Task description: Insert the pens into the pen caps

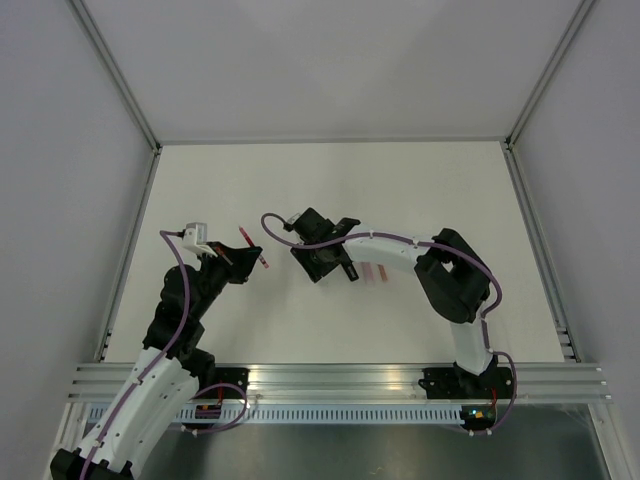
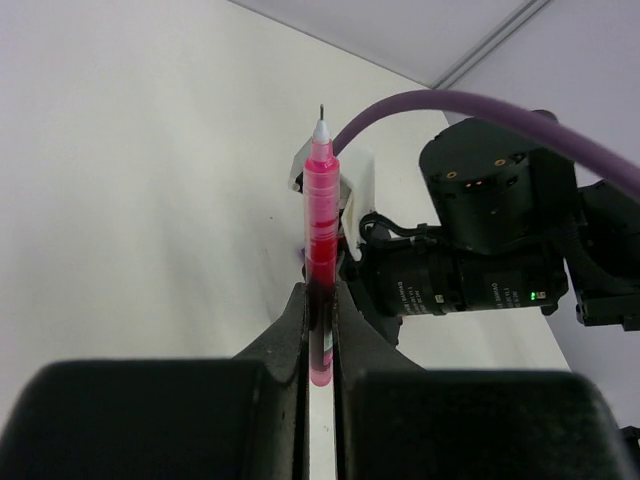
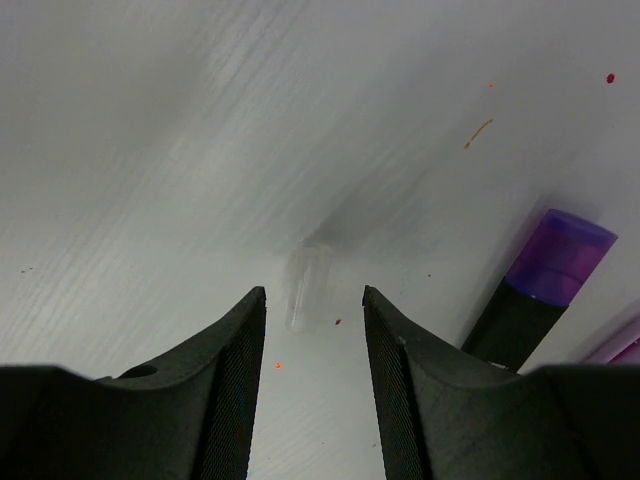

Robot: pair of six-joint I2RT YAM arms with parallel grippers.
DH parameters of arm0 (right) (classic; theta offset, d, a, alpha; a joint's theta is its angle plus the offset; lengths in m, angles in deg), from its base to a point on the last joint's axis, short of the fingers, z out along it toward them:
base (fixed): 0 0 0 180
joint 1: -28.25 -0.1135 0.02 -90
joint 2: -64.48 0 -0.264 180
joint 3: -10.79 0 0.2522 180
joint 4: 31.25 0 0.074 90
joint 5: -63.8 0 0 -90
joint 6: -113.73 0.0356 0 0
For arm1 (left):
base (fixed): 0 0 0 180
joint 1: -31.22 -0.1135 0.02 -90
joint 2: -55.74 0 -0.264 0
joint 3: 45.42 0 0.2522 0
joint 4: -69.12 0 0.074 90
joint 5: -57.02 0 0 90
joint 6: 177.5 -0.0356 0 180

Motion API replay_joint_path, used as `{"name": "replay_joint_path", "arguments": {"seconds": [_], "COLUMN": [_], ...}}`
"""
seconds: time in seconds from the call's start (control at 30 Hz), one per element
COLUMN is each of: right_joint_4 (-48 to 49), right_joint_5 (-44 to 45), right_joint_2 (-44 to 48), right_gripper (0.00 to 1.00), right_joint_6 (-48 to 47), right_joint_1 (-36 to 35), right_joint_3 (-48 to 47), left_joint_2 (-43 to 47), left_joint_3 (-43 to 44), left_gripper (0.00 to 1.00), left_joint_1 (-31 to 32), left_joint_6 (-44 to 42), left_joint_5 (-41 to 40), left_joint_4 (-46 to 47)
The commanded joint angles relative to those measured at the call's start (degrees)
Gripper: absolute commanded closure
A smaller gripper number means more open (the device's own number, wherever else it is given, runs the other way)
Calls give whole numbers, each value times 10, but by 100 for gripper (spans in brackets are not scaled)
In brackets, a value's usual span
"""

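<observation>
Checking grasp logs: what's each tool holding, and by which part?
Left tool pinches the thin translucent red plastic pen near its rear end, nib pointing away. Right tool is open, holding nothing.

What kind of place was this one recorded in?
Probably a lab robot cell, not a home or office: a white table boxed in by plain panels on aluminium framing, with left arm and right arm bolted at its near edge.

Left fingers (image 2: 282, 345) pinch uncapped red pen (image 2: 321, 240); purple-tipped marker (image 3: 540, 290) lies near clear cap (image 3: 305, 288).
</observation>
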Motion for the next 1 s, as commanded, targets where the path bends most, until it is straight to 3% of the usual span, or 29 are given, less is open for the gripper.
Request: {"name": "replay_joint_path", "arguments": {"seconds": [0.0,0.17,0.47,0.57,0.7,0.97], "right_joint_4": [-20,-28,-37,-43,-42,-29], "right_joint_5": [26,44,53,63,68,81], "right_joint_2": [-24,-49,-65,-66,-60,-27], "right_gripper": [51,55,71,80,99,100], "right_joint_6": [6,6,0,-1,-1,6], "right_joint_1": [-10,-11,-22,-25,-25,-20], "right_joint_3": [-33,-45,-40,-42,-42,-38], "left_joint_2": [4,4,5,3,0,-12], "left_joint_3": [-3,-3,-3,-3,-3,-1], "left_gripper": [98,98,98,98,98,98], "left_joint_1": [0,0,0,0,0,0], "left_joint_6": [10,10,10,10,8,1], "left_joint_5": [-11,-11,-11,-10,-6,12], "left_joint_4": [21,21,21,22,23,31]}}
